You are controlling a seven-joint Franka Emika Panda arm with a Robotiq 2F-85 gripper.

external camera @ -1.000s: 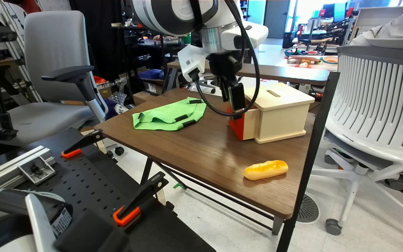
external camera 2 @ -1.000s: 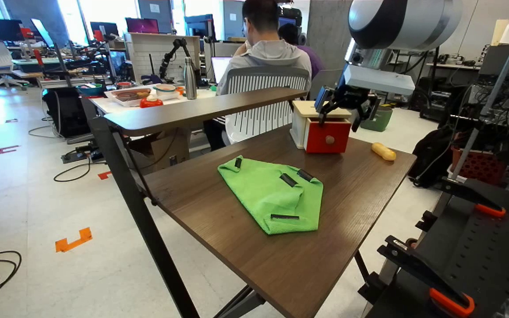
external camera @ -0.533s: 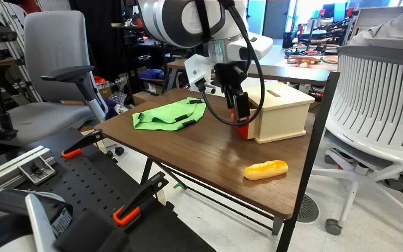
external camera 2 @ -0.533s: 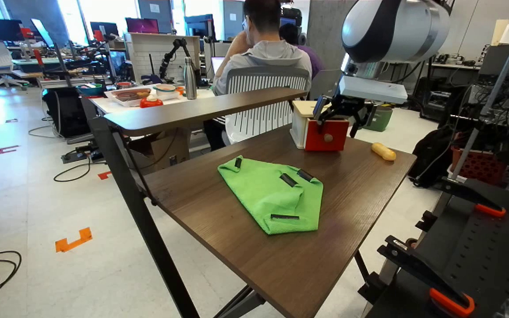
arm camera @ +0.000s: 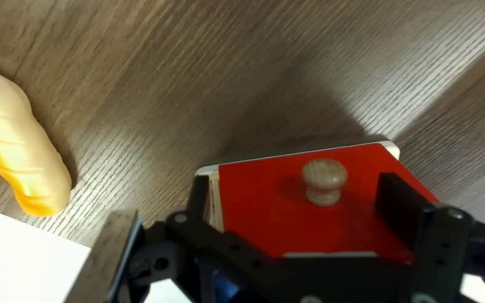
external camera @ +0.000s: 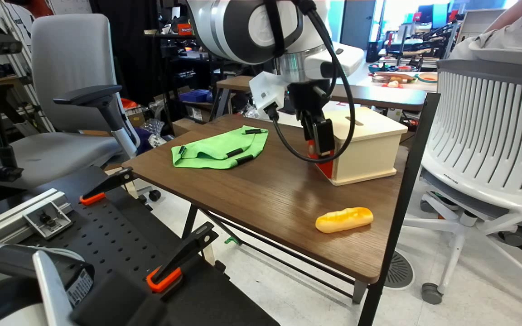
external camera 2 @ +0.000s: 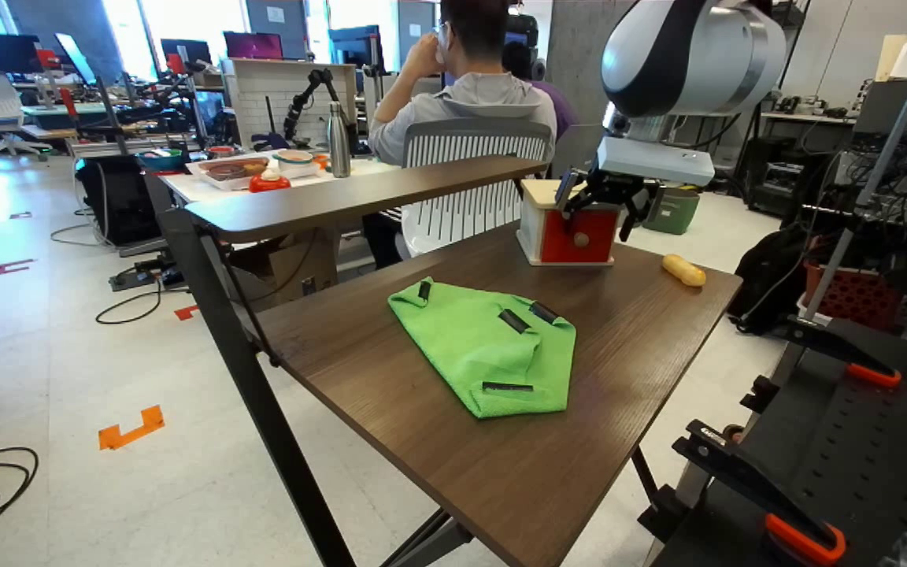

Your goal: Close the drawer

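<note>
The drawer has a flat red-orange front panel [external camera: 327, 170] with a round wooden knob [arm camera: 323, 179]. The panel also shows in an exterior view [external camera 2: 557, 246] and in the wrist view [arm camera: 267, 202]. It now sits about flush with the front of the cream-beige case [external camera: 369, 156], with no drawer side visible. My gripper [external camera 2: 597, 224] is open and empty at the upper part of the panel. In the wrist view, its fingers [arm camera: 296, 183] are wide apart, on either side of the knob and not touching it. One finger seems against the panel; contact is hard to tell.
An orange-yellow bread-like object [external camera: 344, 220] lies near the table's edge, and in the wrist view [arm camera: 17, 145]. A green cloth [external camera 2: 493, 339] lies on the brown table [external camera 2: 390, 378]. A raised shelf [external camera 2: 367, 193] runs along one side. A cable loops beside the gripper.
My gripper has moved toward the case and slightly down. The drawer has slid inward with it; its light wooden side, visible before, has gone into the case.
</note>
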